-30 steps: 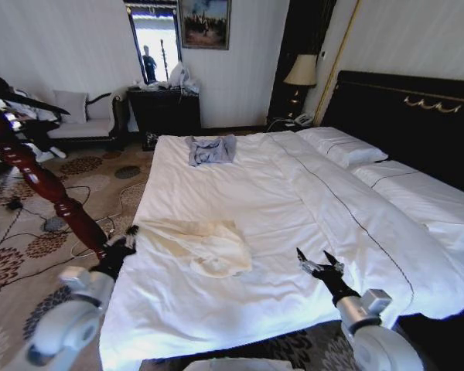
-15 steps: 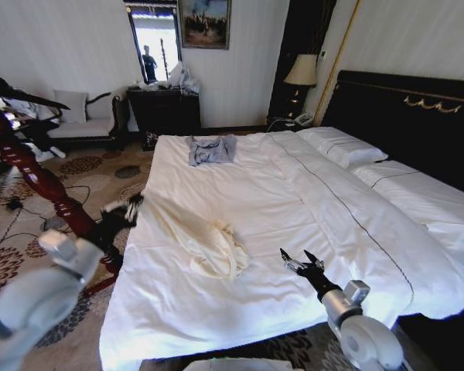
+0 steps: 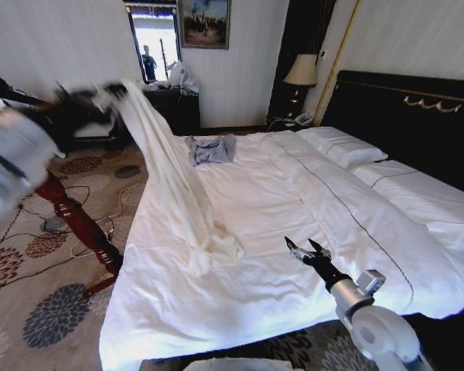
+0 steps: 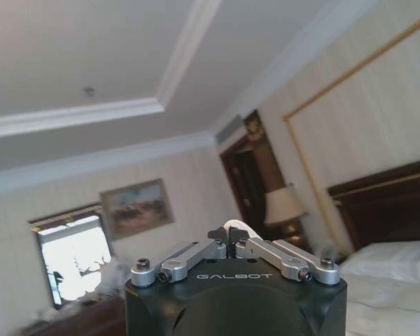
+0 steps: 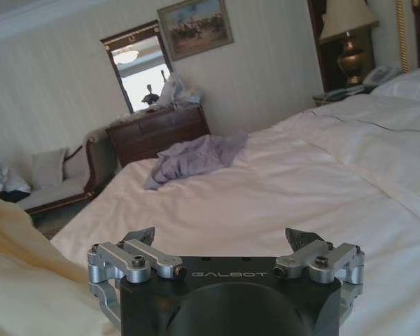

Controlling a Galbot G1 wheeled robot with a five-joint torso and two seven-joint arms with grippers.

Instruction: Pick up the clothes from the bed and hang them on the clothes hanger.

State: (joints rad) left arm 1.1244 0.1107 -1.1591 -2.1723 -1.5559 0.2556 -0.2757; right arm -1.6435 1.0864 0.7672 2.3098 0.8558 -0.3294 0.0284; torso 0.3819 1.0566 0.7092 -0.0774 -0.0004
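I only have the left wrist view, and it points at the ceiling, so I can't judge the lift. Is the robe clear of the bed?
Observer: No. The clothes hang from the left gripper, high on the left, but their lower end lies bunched on the bed.
Operator: Is the right arm helping?
Observer: No. The right gripper hovers over the sheet beside the bunch, jaws open and empty.
Operator: Anything else lying there?
Observer: A small grey-blue garment at the far side.

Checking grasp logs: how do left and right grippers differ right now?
Left gripper is raised high beside the bed, fingers shut on the cream clothes; the right gripper hovers low over the sheet, fingers open and holding nothing. The clothes hang from the left gripper with their lower end on the bed. Both are dark Galbot grippers.
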